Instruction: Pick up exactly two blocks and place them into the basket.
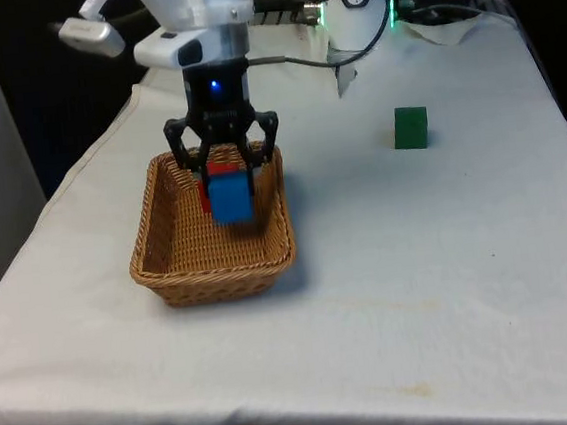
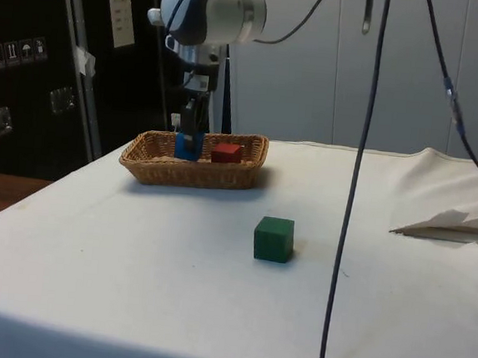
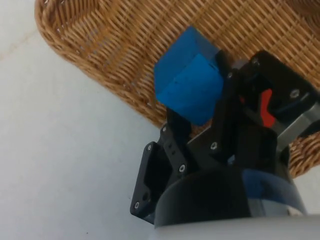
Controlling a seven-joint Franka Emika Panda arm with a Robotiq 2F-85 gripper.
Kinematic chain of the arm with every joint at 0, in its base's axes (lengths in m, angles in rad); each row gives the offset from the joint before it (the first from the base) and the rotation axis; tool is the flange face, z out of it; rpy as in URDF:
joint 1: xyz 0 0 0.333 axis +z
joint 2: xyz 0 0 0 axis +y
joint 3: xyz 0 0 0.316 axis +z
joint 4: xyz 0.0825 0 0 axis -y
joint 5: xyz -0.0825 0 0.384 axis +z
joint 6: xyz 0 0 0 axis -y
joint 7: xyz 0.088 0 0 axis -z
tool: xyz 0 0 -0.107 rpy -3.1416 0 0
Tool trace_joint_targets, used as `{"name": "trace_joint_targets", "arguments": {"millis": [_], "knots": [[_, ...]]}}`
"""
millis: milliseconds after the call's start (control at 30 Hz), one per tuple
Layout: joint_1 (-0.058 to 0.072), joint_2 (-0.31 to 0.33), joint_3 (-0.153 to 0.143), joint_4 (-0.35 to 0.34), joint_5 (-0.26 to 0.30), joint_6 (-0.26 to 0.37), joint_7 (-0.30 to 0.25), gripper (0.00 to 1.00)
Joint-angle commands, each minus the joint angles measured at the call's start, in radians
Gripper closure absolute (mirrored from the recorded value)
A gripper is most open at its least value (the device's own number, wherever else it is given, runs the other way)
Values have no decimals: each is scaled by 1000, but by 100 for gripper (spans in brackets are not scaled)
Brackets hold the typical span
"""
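- Over the basket (image 1: 173,268) hangs the gripper (image 1: 228,193), clamped on a blue block (image 1: 230,198).
- Inside lies a red block (image 2: 227,153) (beside the blue one).
- Well apart on the cloth (image 1: 421,280) sits a green block (image 1: 410,128).

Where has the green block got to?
The green block sits alone on the white cloth, towards the front view's right, well apart from the wicker basket. In the side view it stands nearer the camera than the basket.

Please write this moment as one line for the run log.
gripper: shut on blue block, over basket | red block: in basket | green block: on table
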Motion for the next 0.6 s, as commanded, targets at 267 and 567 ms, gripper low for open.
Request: {"name": "trace_joint_targets", "arguments": {"millis": [267,567], "knots": [[-15,41,10,35,32,-17,-15,99],[-19,60,5,54,66,-35,-37,34]]}}
